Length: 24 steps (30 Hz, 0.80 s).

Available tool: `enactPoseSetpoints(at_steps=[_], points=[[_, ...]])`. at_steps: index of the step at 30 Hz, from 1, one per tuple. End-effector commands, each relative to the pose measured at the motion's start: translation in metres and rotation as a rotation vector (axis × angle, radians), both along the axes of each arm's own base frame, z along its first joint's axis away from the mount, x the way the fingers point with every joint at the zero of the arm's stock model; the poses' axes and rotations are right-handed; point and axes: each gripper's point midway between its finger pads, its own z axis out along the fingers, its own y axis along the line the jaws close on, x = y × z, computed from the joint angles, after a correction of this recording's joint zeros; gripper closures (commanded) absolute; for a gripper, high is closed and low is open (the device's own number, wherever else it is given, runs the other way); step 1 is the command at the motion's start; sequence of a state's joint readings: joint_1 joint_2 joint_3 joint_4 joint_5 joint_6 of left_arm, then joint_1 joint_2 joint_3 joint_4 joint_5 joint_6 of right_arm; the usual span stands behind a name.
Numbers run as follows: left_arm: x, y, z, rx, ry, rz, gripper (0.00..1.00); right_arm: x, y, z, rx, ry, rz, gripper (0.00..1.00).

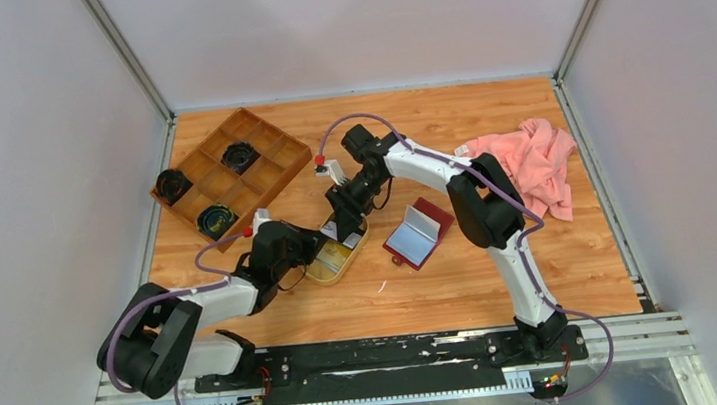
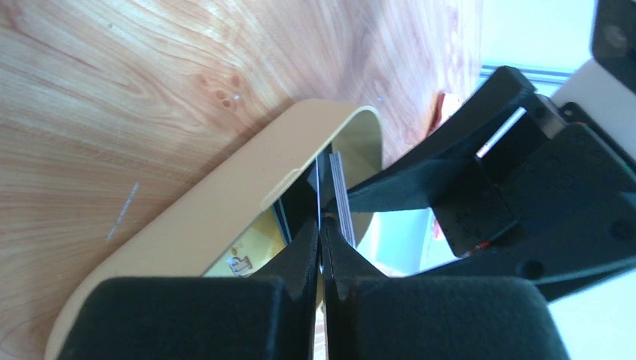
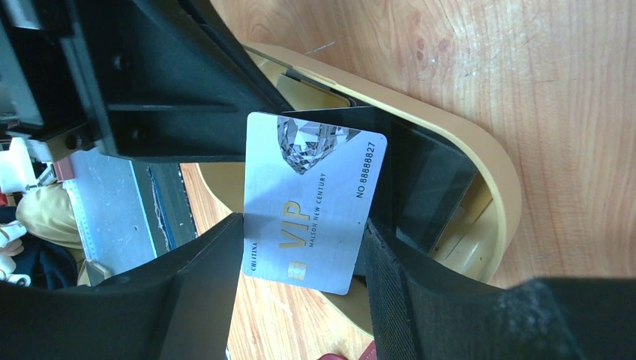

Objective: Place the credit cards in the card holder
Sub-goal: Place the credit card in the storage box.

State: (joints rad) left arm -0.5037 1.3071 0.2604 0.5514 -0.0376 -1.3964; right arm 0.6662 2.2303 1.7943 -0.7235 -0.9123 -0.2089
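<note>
Cards (image 3: 315, 172) pinched in left end effector (image 2: 321, 226), clasped wide by right end effector (image 3: 304, 225)

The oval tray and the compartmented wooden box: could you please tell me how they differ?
The oval tray is rounded and pale tan; the compartmented box is square-cornered and a darker brown. The tray is a single open well, while the box is split by dividers into many cells. The tray holds credit cards; the box holds dark round items in three of its cells. Both are shallow and open-topped, but only the box looks wooden.
</note>
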Motion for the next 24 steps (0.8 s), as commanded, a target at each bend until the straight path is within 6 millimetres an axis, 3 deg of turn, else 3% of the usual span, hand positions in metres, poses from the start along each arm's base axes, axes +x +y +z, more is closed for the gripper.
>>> enactPoseSetpoints(at_steps=[1, 16, 20, 24], points=[[-0.002, 0.005, 0.012, 0.000, -0.051, 0.013, 1.00, 0.010, -0.005, 0.006, -0.020, -0.036, -0.017, 0.57], [-0.038, 0.020, 0.017, -0.043, -0.100, -0.006, 1.00, 0.028, -0.013, -0.013, -0.135, -0.151, -0.042, 0.55], [-0.043, 0.023, 0.032, -0.051, -0.156, -0.013, 1.00, 0.024, -0.011, -0.014, -0.143, -0.165, -0.023, 0.46], [-0.049, 0.022, 0.045, -0.067, -0.205, -0.040, 1.00, 0.024, -0.011, -0.006, -0.137, -0.186, -0.015, 0.28]])
